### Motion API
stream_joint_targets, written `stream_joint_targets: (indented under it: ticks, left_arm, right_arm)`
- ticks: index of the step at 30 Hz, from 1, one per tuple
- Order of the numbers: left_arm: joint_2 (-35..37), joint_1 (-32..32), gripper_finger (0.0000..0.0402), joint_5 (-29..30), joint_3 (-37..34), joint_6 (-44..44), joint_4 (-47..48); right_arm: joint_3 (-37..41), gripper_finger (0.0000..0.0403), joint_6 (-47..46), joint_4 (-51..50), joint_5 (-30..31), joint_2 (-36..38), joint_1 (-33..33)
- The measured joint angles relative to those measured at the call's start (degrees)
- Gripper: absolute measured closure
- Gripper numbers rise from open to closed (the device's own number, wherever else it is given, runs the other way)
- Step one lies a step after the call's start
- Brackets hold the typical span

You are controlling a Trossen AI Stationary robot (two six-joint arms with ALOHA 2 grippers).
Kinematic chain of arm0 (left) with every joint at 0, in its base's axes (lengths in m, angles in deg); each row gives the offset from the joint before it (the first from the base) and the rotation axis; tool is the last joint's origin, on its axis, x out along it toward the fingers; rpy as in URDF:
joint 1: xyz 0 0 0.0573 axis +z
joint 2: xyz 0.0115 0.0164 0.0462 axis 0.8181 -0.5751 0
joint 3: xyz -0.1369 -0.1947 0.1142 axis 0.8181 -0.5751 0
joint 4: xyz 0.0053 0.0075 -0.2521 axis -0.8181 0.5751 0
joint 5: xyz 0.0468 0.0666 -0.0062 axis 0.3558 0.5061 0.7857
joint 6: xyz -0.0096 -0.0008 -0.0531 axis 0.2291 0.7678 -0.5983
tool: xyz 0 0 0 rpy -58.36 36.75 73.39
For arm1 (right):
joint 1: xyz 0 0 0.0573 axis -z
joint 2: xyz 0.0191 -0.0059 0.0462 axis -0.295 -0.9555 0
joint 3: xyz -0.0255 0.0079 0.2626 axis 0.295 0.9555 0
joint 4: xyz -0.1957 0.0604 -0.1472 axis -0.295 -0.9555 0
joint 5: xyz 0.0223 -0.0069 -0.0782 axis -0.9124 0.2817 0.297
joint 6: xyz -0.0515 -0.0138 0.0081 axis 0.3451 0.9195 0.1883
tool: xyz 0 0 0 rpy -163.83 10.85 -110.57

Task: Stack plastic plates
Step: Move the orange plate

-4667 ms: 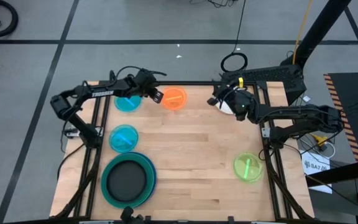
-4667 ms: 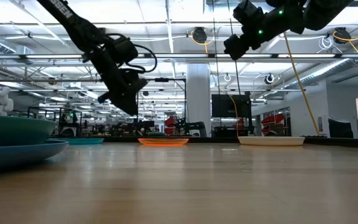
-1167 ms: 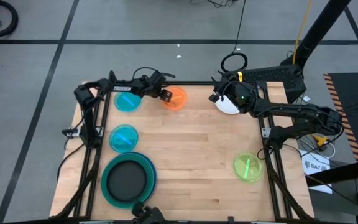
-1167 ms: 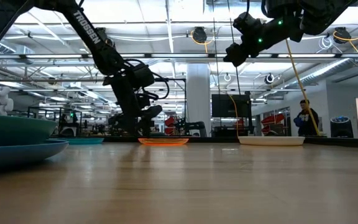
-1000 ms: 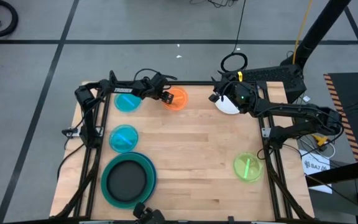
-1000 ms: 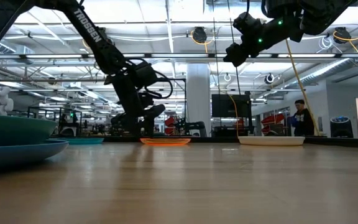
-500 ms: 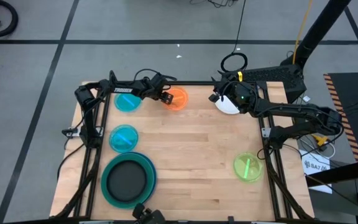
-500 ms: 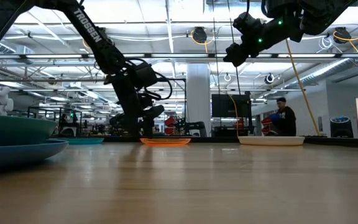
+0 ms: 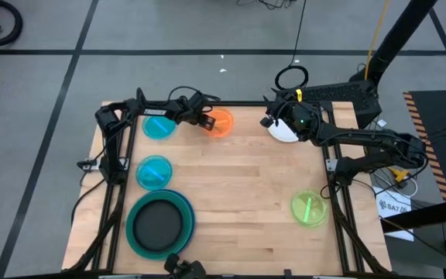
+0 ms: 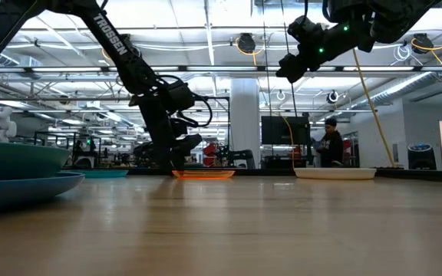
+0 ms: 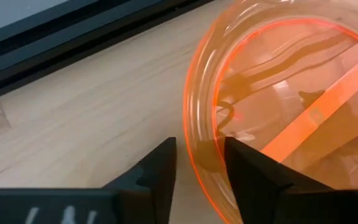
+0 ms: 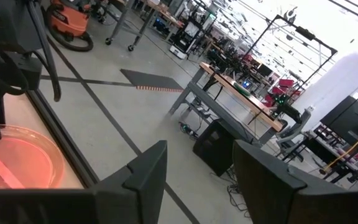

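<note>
The orange plate (image 9: 220, 123) lies flat near the table's far edge. My left gripper (image 9: 204, 120) is down at its left rim, partly open around it, and shows low over the table in the low view (image 10: 176, 159). My right gripper (image 9: 279, 124) hangs open, well above the white plate (image 9: 285, 133), high in the low view (image 10: 288, 66). Two cyan plates (image 9: 159, 127) (image 9: 154, 171) lie on the table's left side. The black plate (image 9: 158, 223) rests inside the teal one (image 9: 184, 203), at the near left. The lime green plate (image 9: 309, 208) lies at the near right. My left gripper straddles the orange plate's left rim (image 11: 199, 155), one finger (image 11: 244, 168) inside the dish and the other (image 11: 160, 165) outside it. The fingers come slanting down from the table's left. The plate still lies flat on the table (image 10: 202, 174).
Bare wood fills the table's middle (image 9: 238, 186). The black frame rail (image 9: 238, 104) runs just behind the orange and white plates. A person (image 10: 330, 142) stands in the room beyond the table. The teal stack (image 10: 14, 165) rises at the low view's left.
My left gripper has dropped a little and settled at the orange plate's left rim; the plate has shifted very slightly toward the table's right. My right arm has shifted and lowered slightly. The person in the room behind has walked to the left.
</note>
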Motion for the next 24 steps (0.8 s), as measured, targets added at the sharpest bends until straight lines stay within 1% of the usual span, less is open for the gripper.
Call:
stream_joint_targets:
  ticks: [3,7,24]
  left_arm:
    - [0.0,0.0,0.0287,0.4,0.0,-0.1,-0.1]
    - [-0.1,0.0,0.0302,1.1,0.0,-0.1,-0.1]
    - [-0.2,-0.5,0.0305,2.1,0.0,-0.4,-0.9]
  right_arm:
    - [0.0,0.0227,0.2,0.0,0.0,0.0,0.0]
    - [0.0,0.0227,0.2,0.0,0.0,0.0,0.0]
    - [0.0,0.0227,0.3,0.0,0.0,0.0,0.0]
